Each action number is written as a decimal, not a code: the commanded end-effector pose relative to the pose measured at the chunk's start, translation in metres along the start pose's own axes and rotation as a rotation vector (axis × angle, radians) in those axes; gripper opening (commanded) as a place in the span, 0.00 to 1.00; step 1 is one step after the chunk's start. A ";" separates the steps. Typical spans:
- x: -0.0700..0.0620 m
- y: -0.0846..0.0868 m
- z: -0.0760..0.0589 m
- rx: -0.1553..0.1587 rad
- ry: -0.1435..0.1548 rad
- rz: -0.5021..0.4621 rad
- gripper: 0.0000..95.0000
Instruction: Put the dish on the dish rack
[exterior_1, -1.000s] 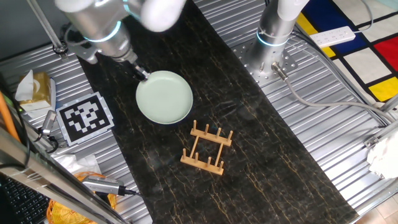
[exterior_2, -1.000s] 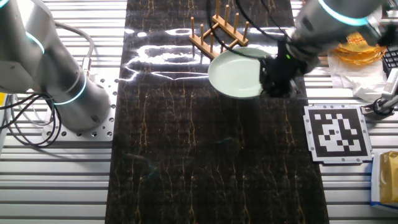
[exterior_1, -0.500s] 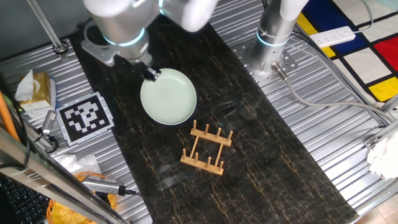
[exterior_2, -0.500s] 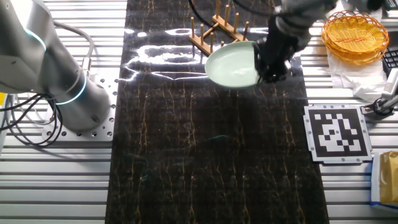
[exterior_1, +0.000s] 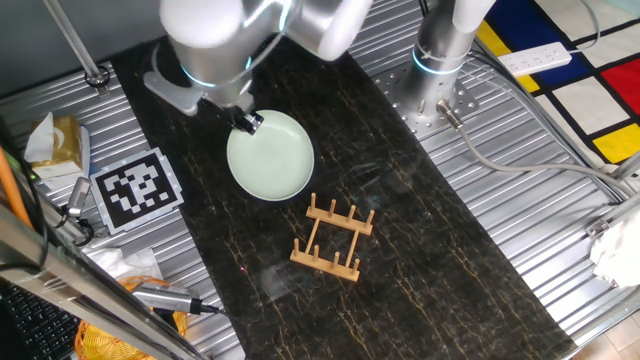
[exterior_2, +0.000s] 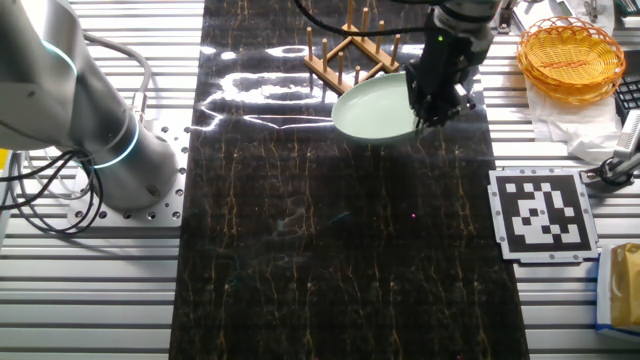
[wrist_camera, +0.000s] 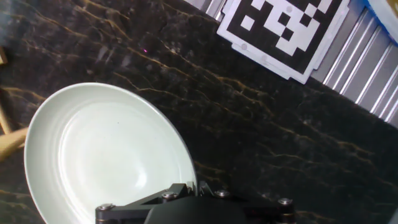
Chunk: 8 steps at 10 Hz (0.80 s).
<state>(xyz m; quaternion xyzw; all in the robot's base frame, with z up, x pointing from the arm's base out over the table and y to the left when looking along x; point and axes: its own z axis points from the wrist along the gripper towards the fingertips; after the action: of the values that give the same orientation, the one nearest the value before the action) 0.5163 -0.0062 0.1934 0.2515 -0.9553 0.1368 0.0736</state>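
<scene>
The gripper (exterior_1: 243, 121) is clamped on the rim of the dish (exterior_1: 270, 156), a round, glossy, mint-green plate with a raised rim, carried face-up and slightly tilted above the dark marbled table (exterior_1: 420, 260). The dish rack (exterior_1: 333, 237), pale wood with upright pegs, stands just beside the plate, its long axis running diagonally.

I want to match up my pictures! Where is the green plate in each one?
One fixed view: the dish is left of centre, up and left of the dish rack, held at its edge by the gripper.
The other fixed view: the dish is near the top, just in front of the rack.
Hand view: the dish fills the lower left.
Shared landmark: the black-and-white marker board.
</scene>
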 end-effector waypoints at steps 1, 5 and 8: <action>-0.001 0.000 0.000 0.038 -0.030 0.003 0.00; -0.001 0.000 0.000 0.065 -0.042 -0.054 0.00; -0.001 0.000 0.000 0.145 -0.010 -0.111 0.00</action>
<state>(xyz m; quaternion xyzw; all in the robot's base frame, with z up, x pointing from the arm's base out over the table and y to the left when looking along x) 0.5179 -0.0055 0.1922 0.3059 -0.9323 0.1856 0.0534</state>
